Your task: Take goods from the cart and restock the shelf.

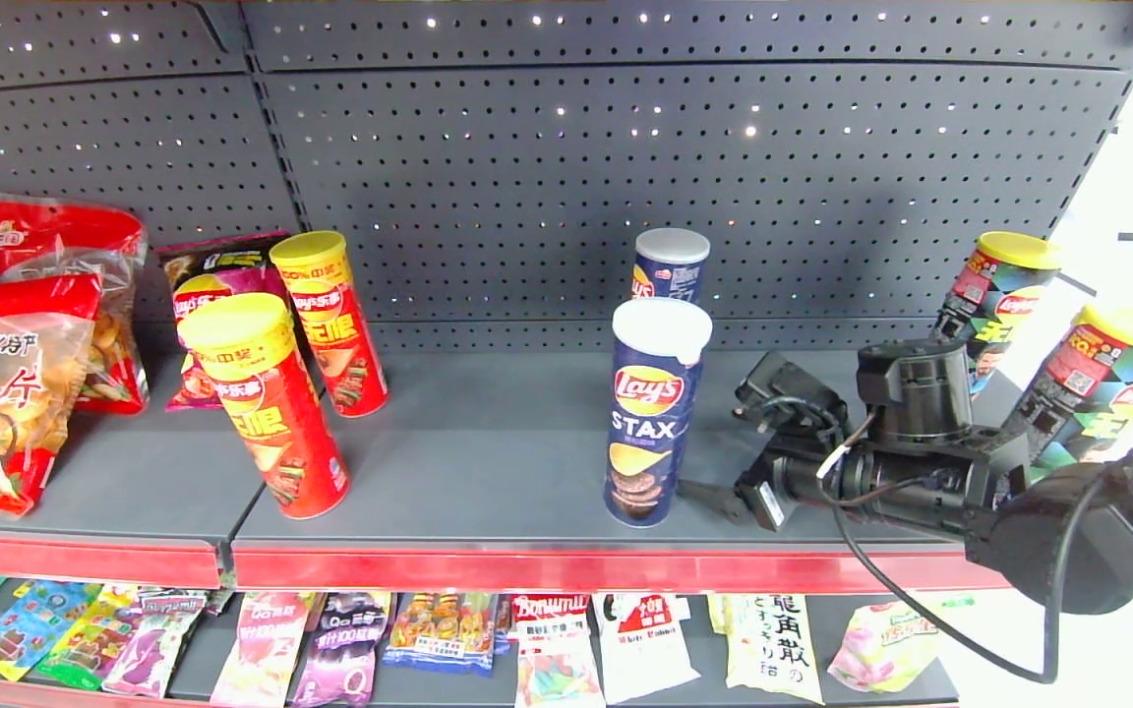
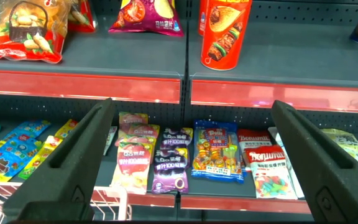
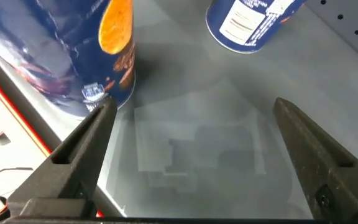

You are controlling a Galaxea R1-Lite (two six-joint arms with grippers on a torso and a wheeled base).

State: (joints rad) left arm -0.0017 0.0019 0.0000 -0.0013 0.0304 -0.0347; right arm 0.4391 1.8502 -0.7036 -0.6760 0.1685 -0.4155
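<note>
Two blue chip cans (image 1: 671, 264) stand on the shelf (image 1: 488, 442). The right hand (image 3: 194, 106), spread and empty, sits just right of the near can (image 1: 655, 413). Placement looks finished; next, withdraw without nudging it.

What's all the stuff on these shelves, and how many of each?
red cans: 2, red, yellow lids, upper shelf left of middle
blue cans: 2, dark blue, pale lids, upper shelf middle
dark cans: 2, black, yellow lids, upper shelf right end
red bags: 2, red and clear, upper shelf far left
purple bag: 1, dark purple, behind the red cans
small packets: many, mixed colours, lower shelf
shelf: 2 levels, grey, red front edge
right gripper: 1, black, open, over the upper shelf beside the front blue can
left gripper: 1, black, open, before the lower shelf
</note>
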